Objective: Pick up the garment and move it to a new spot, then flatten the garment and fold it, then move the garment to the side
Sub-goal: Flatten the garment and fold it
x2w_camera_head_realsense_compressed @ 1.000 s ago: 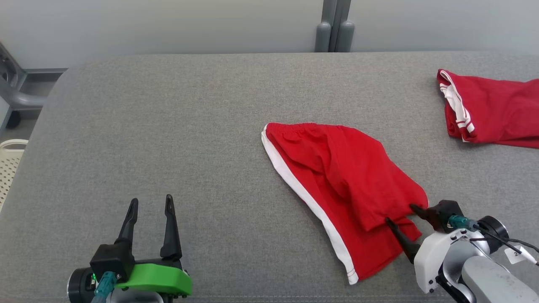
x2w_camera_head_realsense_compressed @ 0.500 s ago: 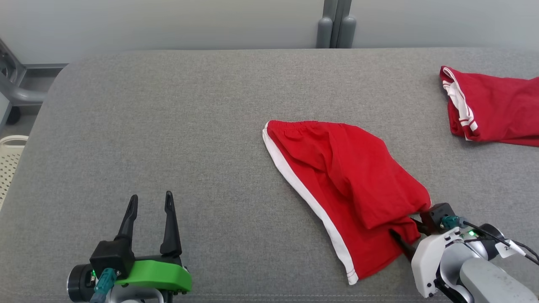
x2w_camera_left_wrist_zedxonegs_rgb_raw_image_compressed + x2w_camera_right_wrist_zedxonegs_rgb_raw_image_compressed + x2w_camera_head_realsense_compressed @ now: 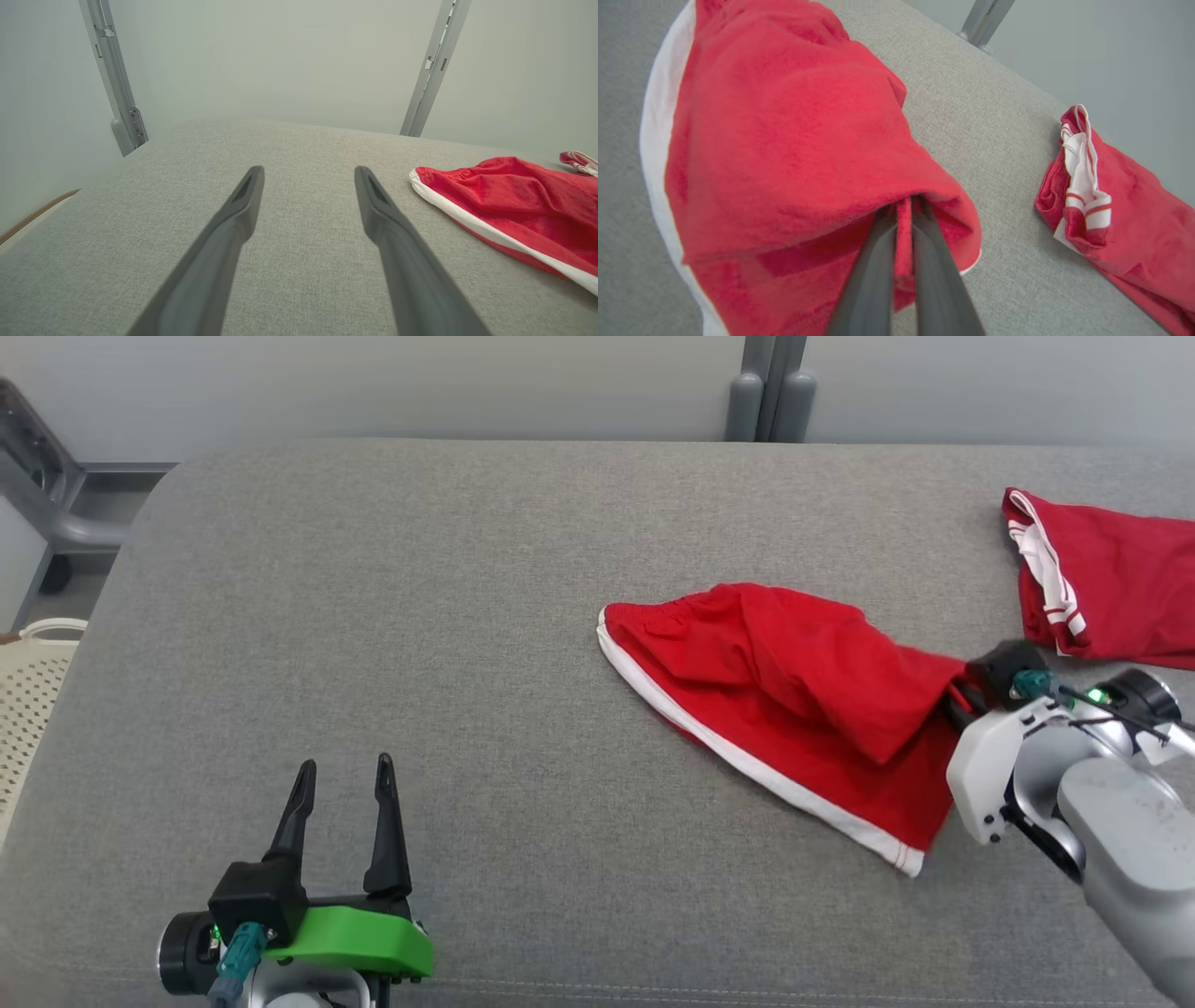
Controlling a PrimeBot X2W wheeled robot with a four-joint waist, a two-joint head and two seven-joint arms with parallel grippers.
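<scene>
Bench (image 3: 373, 616): bare across the left half and along the near edge, so plenty of room that way. Garment (image 3: 784, 681) right of the middle, doubled over, white trim (image 3: 747, 765) toward the near edge; risks dragging and bunching further if hauled low. Second red garment (image 3: 1111, 588) toward the far-right corner (partly out of the head view); risks getting swept along. Right gripper (image 3: 903, 207) clamped on a thin fold at the hem, perhaps one layer only; may slip. Left gripper (image 3: 344, 767) spread apart, empty, by the near-left corner.
</scene>
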